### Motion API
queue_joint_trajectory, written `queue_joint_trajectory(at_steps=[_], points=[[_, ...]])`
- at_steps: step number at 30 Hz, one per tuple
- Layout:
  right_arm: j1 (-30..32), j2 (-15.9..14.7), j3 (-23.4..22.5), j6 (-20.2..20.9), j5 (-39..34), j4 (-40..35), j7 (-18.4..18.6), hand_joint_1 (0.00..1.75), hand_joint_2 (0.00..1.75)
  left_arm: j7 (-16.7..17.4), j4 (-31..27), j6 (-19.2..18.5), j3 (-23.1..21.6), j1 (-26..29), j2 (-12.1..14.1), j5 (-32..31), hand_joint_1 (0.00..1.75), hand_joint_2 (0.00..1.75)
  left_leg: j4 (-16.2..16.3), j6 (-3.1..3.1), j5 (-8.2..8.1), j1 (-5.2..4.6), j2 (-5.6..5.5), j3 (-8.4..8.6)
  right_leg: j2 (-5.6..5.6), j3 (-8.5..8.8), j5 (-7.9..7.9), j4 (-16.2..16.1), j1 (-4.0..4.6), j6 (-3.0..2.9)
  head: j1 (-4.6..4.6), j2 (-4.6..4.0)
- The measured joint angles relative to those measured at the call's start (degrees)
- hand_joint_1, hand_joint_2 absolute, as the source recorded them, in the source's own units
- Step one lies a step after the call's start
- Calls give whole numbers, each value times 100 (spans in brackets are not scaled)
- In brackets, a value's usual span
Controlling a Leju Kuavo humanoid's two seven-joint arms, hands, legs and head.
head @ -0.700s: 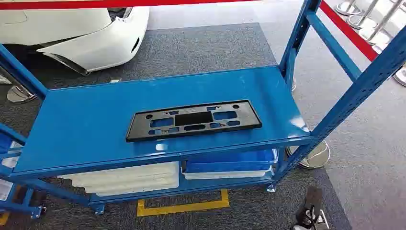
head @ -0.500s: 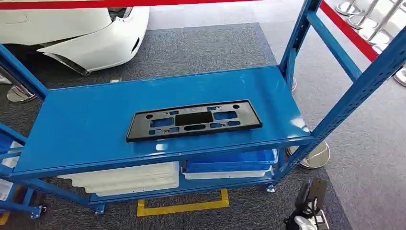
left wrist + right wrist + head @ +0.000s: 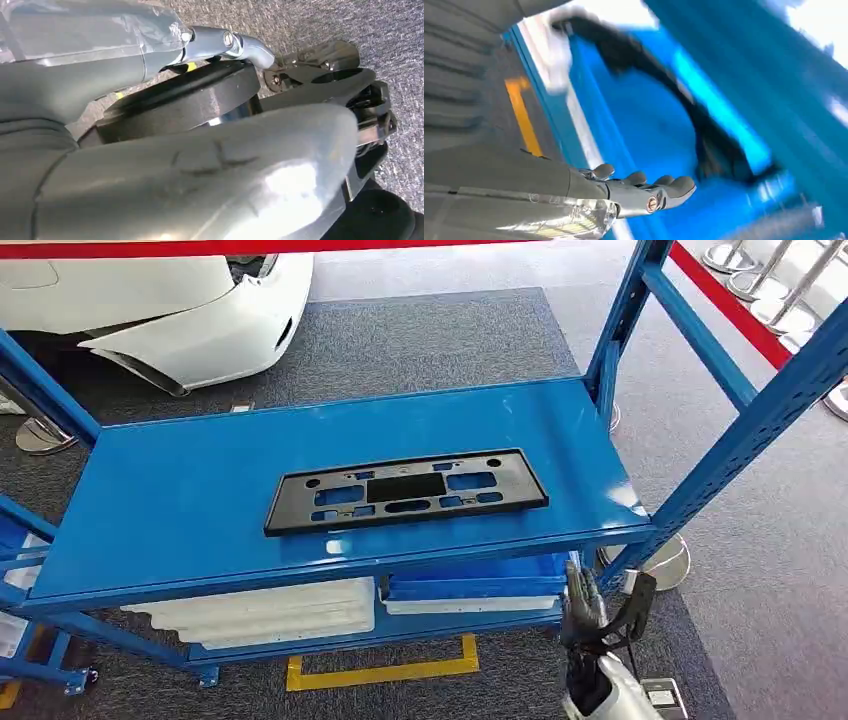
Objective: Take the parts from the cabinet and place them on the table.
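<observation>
Right hand [image 3: 597, 612]: it is below the front right corner of the shelf, fingers [image 3: 664, 186] stretched and apart, holding nothing.
Left hand [image 3: 200, 165]: seen close from the wrist; I cannot tell how its fingers lie.
Black plate holder [image 3: 405, 490]: it lies flat on the blue shelf [image 3: 180, 490], near the front edge.
Trays [image 3: 270, 612]: white and blue, on the lower shelf.

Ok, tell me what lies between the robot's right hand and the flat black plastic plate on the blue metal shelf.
In the head view, bare blue shelf surface and its front edge separate the right hand from the black plastic plate.
</observation>
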Motion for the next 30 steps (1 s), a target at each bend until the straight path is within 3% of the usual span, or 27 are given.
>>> queue_joint_trajectory(at_steps=[6, 15, 25, 30], points=[[-14, 74, 492, 372, -324, -361, 319, 0, 175, 55, 0, 105, -39, -6, 0, 2, 0, 0, 0, 0, 0, 0, 0, 0, 0, 0, 0, 0, 1, 0, -2, 0], [-3, 269, 1179, 317, -239, -923, 514, 0, 175, 85, 0, 168, -171, -26, 0, -24, 0, 0, 1, 0, 0, 1, 0, -2, 2, -3, 0, 0, 4, 0, 13, -2], [40, 311, 1539, 223, -171, -1148, 619, 0, 175, 83, 0, 197, -241, -34, 0, -59, 0, 0, 1, -2, -2, 1, 32, -10, 47, -25, 5, 0, 15, -4, 44, -2], [38, 507, 1937, 261, -193, -1161, 746, 0, 175, 63, 0, 109, -313, -57, 2, -120, 0, 0, -10, -4, -3, 9, 34, -9, 46, -30, 4, 0, 24, -6, 35, -2]])
